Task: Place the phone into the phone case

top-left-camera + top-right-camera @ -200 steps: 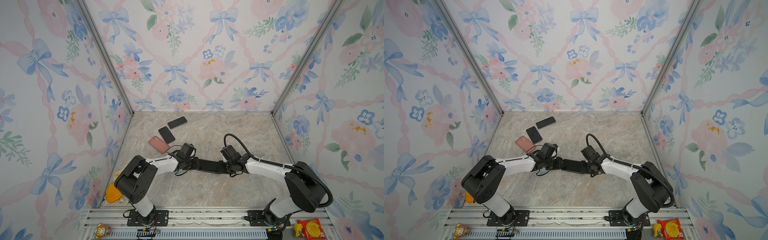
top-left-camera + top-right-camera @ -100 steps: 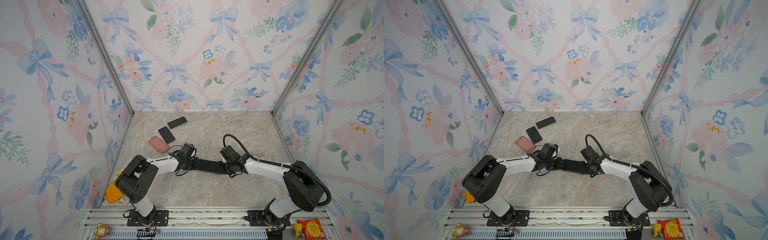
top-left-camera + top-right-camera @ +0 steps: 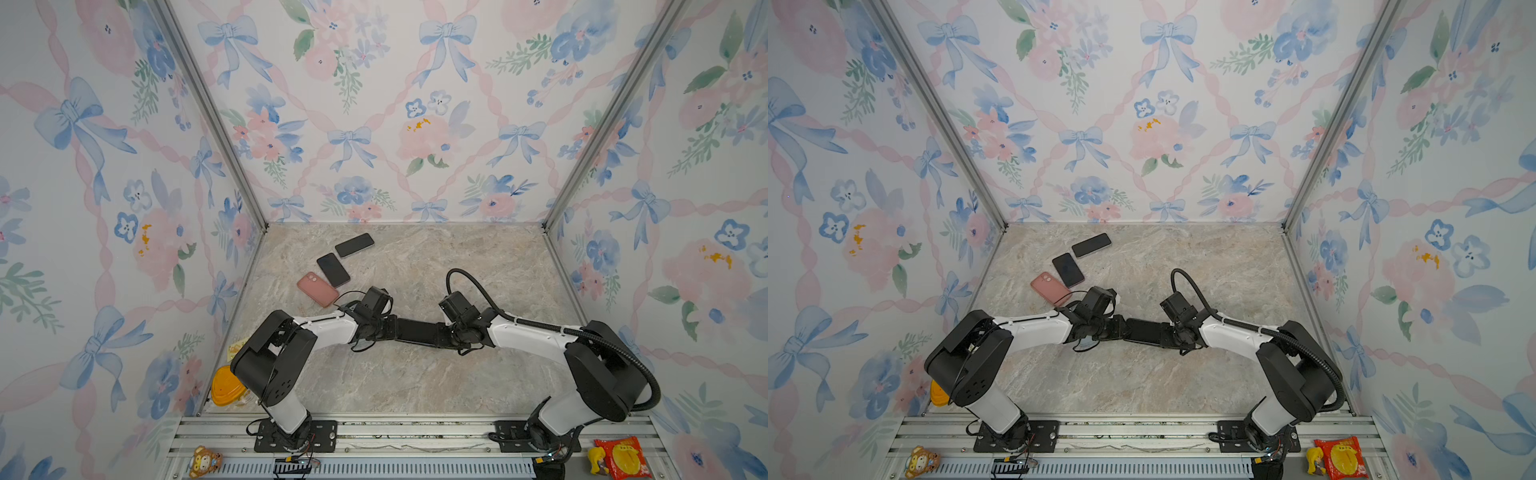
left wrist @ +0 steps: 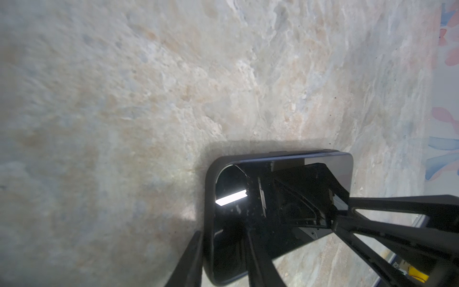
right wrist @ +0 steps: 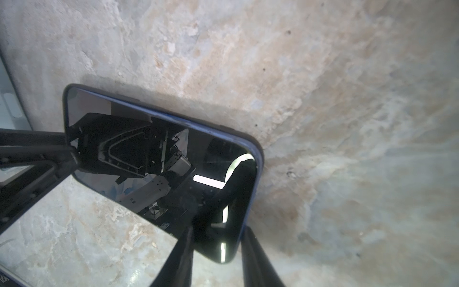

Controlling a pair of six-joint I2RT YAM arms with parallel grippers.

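A black phone is held between my two grippers at the middle of the marble table, screen up. A dark phone case rim wraps the end seen in the left wrist view. In the right wrist view the phone's blue edge shows inside a dark rim. My left gripper is part open over one corner, with one finger against the rim and the other across the screen. My right gripper is part open on the opposite corner. Whether the phone sits fully in the case is hidden.
At the back left of the table lie a pink case and two black phones. An orange object sits at the front-left edge. Floral walls close in three sides.
The phone and both arms stay almost where they were. The right wrist has edged slightly to the left.
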